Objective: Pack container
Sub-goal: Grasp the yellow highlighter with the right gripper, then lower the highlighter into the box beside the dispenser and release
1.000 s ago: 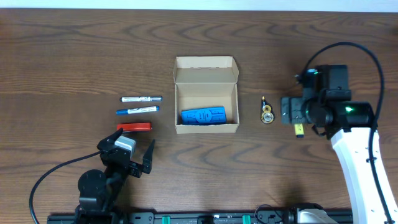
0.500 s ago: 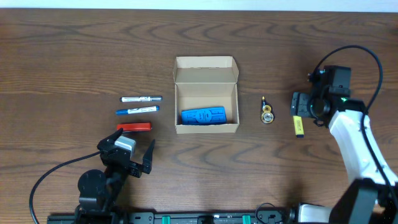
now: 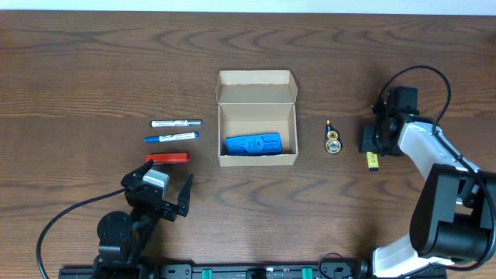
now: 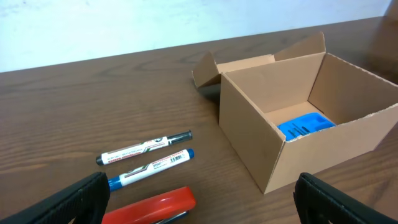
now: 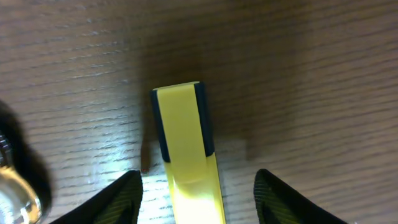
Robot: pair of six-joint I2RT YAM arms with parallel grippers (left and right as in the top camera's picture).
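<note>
Two arms stand at a dark, wood-grained desk [image 3: 93,62], and a pale wall [image 4: 93,25] runs behind its far edge. The box [image 3: 257,160] sits mid-desk with its flap open toward the far side. A blue object [image 3: 253,144] lies in its near half. Left of the box lie two markers, one black-capped [image 3: 176,123] and one blue-capped [image 3: 170,138], with a red stapler [image 3: 167,158] just nearer. Right of the box lie a small brass-coloured trinket [image 3: 333,142] and, beside that, a yellow highlighter [image 5: 186,149].

The left fingers [image 4: 74,202] stand wide apart above the desk near the stapler, holding nothing. The right fingers [image 5: 115,199] are partly apart, one on either side of the highlighter. Bare wood shows between each finger and the highlighter, so they grip nothing.
</note>
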